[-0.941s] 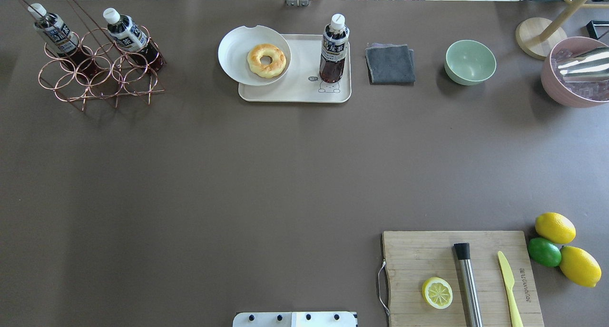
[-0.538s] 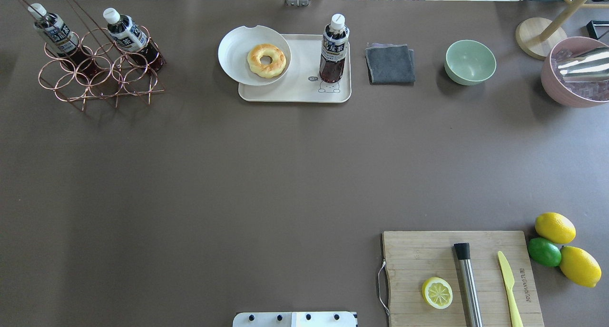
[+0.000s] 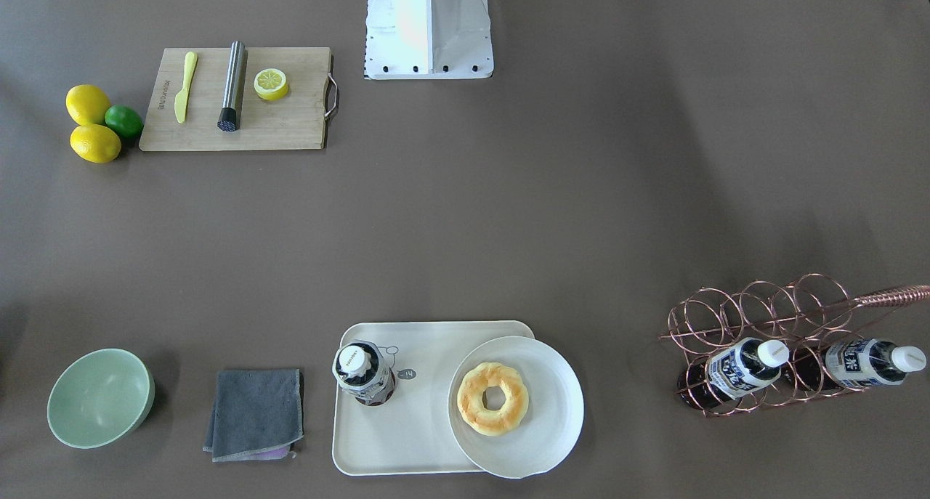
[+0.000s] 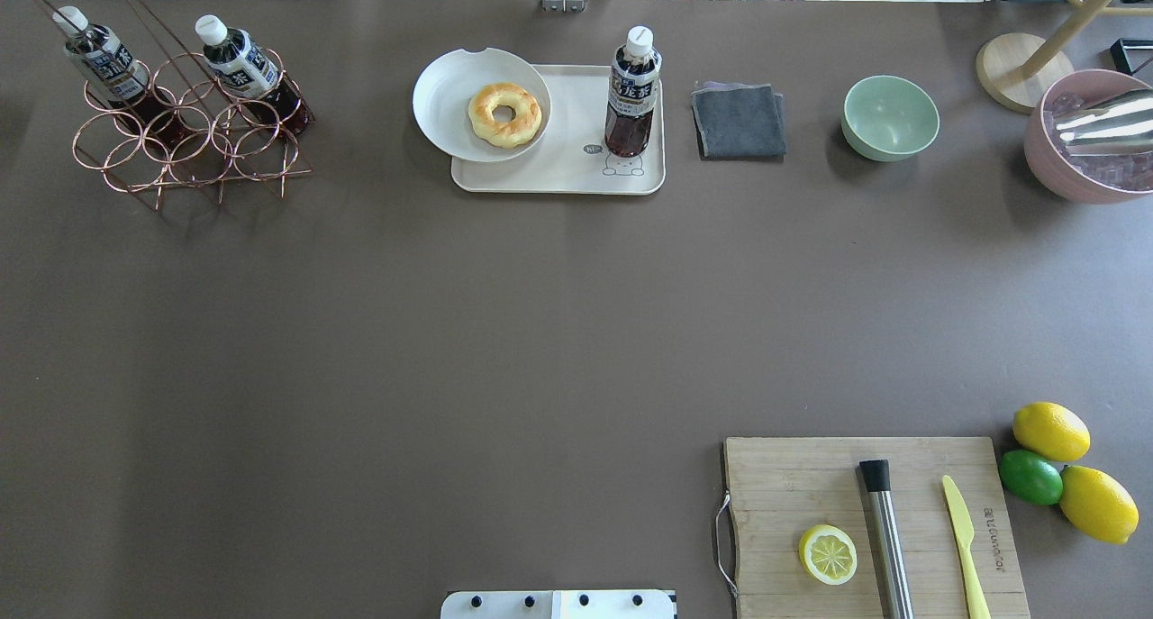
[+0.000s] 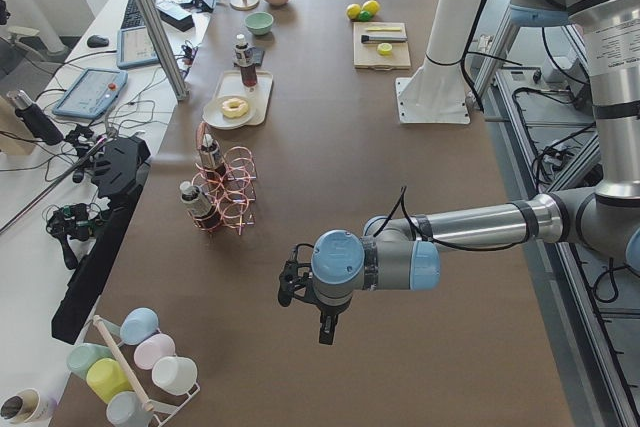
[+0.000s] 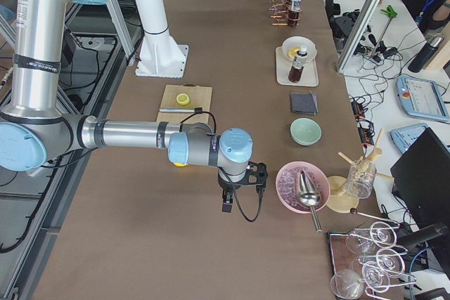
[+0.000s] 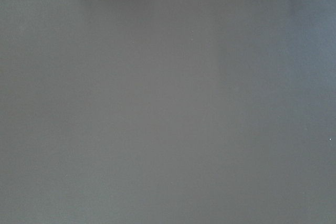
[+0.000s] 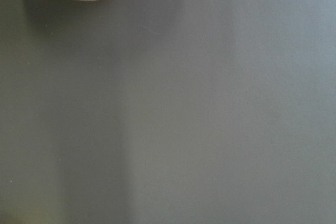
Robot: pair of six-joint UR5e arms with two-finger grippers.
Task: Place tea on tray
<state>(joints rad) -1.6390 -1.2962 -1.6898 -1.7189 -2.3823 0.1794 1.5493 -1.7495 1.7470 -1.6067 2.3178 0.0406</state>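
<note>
Tea (image 4: 630, 96) stands upright on tray (image 4: 558, 176), on its right part, base at the bear drawing, nothing gripping it. Tray sits far middle of counter (image 4: 504, 313). Plate (image 4: 446, 96) with donut (image 4: 504, 113) overlaps tray's left end. Two like bottles (image 4: 239, 65) lean in copper rack (image 4: 180, 141), far left. Left tool (image 5: 326, 325) hangs over bare counter toward the left end, well apart from tray. Right tool (image 6: 226, 205) hangs near pink ice bowl (image 6: 302, 186). Cannot tell whether either tool is released or clenched.

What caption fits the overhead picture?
Tea bottle standing on the tray, beside a doughnut on a plate.
</note>
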